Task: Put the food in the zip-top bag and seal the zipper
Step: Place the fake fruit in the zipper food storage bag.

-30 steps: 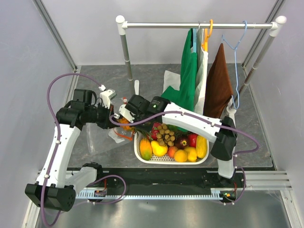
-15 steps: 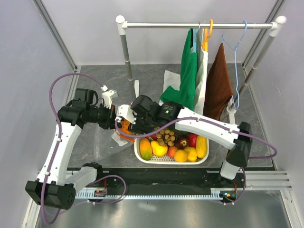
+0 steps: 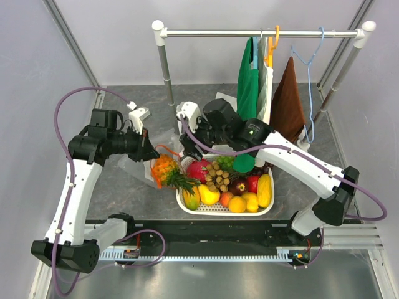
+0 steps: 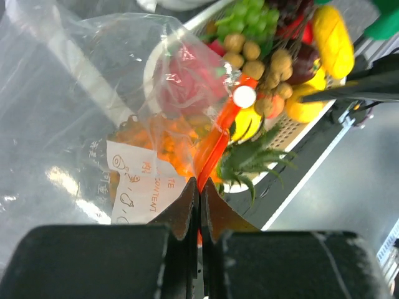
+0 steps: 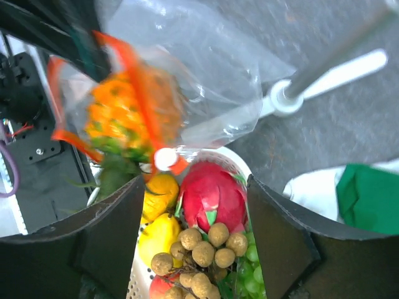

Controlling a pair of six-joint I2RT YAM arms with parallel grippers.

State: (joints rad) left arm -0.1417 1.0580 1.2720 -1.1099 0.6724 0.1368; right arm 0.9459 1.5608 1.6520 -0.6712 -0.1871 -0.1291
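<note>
Left wrist, left gripper (image 4: 199, 210): fingers pressed together on the zipper (image 4: 215, 144) at the bag (image 4: 75, 93) mouth.
Right gripper (image 5: 193, 187): fingers wide apart, holding nothing, above the basket (image 3: 186, 203).
Pineapple (image 4: 167, 142): orange body inside the bag, green crown sticking out beside the basket.

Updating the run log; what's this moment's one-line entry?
left fingers: shut on zipper | right fingers: open | pineapple: in zip-top bag, crown out
</note>
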